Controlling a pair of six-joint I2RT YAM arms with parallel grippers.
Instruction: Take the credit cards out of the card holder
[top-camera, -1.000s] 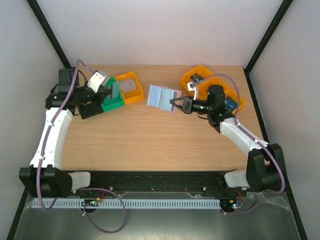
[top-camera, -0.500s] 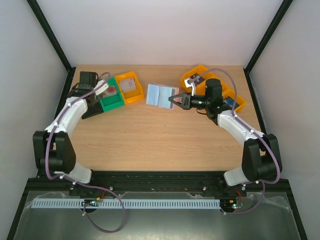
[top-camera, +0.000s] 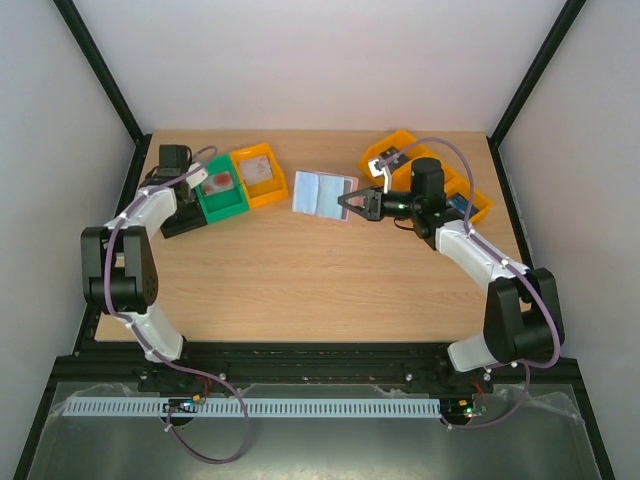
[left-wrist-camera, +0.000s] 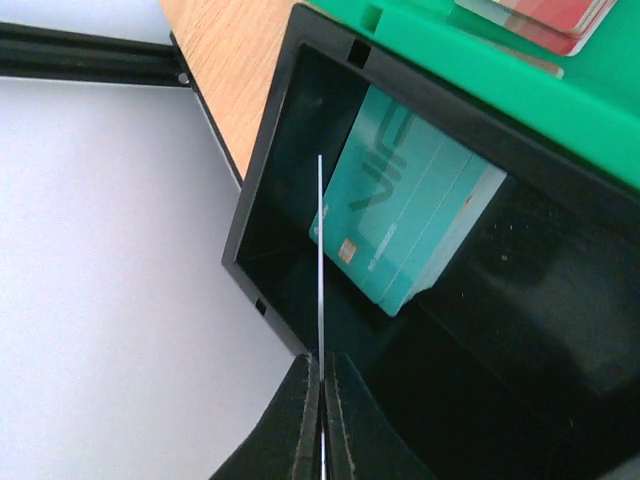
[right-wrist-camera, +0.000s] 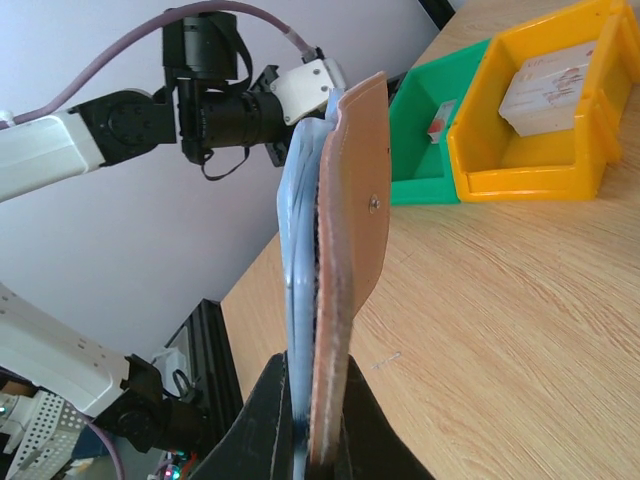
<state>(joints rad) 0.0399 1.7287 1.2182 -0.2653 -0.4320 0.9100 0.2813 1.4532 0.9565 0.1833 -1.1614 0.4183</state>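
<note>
Jaws at left, clamped on a card (left-wrist-camera: 320, 250), now reach the upper-left black bin (top-camera: 185, 225) for drop-off; right jaws clamp the card holder (right-wrist-camera: 350, 200).

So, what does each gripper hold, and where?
Left gripper pinches a thin card by its end; right gripper pinches the card holder by its edge.

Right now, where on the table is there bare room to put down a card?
The widest bare patch is the near middle of the table, on this side of the card holder. A smaller gap lies behind the holder, between the left orange bin and the right orange bins. Both far corners are crowded.
</note>
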